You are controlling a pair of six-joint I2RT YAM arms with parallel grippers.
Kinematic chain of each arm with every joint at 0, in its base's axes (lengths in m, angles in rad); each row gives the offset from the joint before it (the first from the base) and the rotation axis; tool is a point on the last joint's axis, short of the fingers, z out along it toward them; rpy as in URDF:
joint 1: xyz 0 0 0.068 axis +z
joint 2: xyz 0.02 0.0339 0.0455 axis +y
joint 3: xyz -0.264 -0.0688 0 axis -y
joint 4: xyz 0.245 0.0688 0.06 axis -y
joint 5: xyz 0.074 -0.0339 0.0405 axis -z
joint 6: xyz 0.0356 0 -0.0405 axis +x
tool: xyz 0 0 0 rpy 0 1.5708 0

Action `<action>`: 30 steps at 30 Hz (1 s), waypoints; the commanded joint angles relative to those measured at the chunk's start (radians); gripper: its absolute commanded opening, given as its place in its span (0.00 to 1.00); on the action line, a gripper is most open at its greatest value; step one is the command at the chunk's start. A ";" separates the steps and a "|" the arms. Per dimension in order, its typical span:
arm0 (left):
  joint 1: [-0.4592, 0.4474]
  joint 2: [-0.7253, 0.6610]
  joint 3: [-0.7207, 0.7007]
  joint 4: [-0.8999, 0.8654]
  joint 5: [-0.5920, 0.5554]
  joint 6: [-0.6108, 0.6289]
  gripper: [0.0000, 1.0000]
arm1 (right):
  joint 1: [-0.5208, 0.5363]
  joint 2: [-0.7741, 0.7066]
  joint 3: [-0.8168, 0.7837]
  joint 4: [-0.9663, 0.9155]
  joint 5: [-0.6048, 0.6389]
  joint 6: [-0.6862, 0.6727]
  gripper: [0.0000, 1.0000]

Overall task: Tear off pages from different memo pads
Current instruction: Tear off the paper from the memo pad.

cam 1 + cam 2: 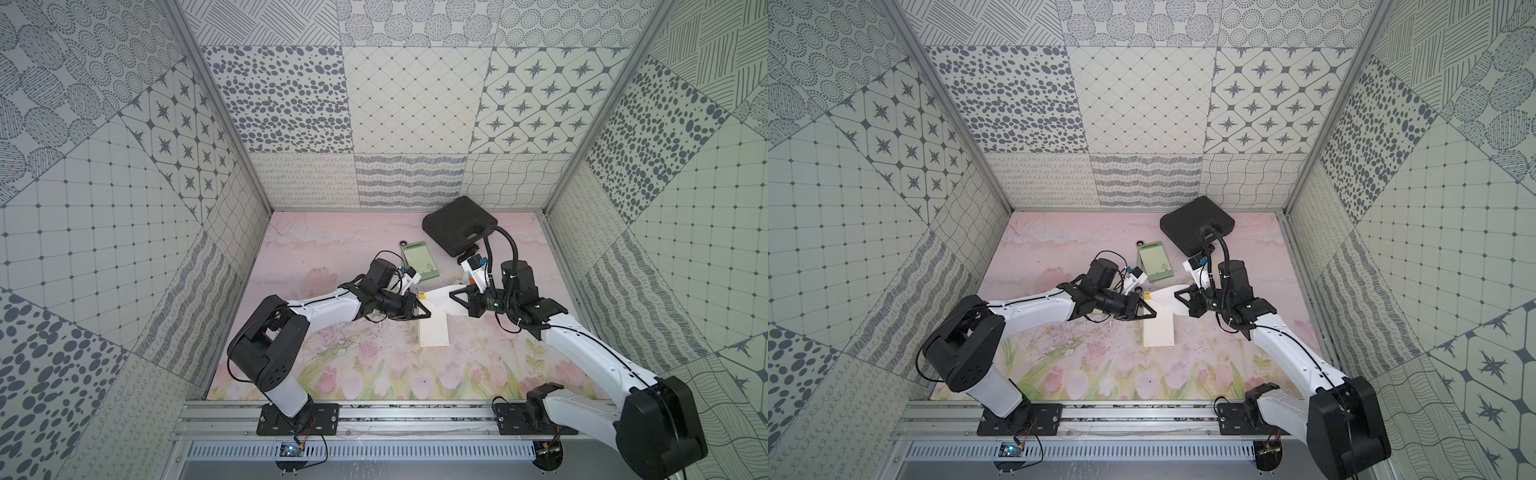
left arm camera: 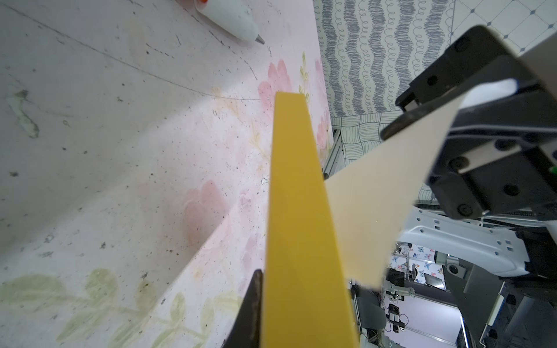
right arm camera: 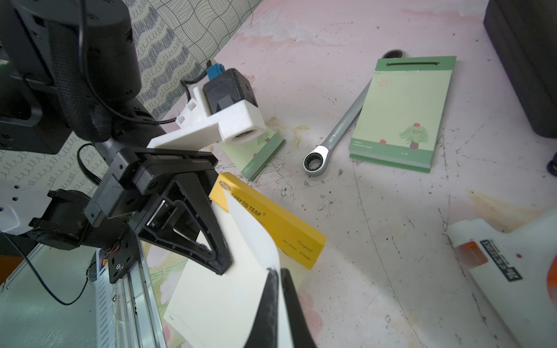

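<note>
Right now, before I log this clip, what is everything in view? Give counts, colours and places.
cream memo pad: 1, cream-white with a yellow band, middle of the mat between the arms
cream page: 1, cream-white, curling up off that pad toward the right arm
green memo pads: 2, pale green with darker bands; one flat beyond the arms, one partly under the left wrist camera
wrench: 1, silver, alongside the farther green pad, partly under it
case: 1, black, by the back wall
white tool: 1, white with orange, on the mat near the right arm
mat: 1, pink floral
left fingers: black, clamped at the pad's yellow band
right fingers: black, pinching the page
</note>
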 commanded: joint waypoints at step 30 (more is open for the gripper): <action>0.015 -0.036 -0.007 -0.117 -0.010 0.007 0.00 | -0.208 -0.112 -0.062 0.180 0.211 0.090 0.00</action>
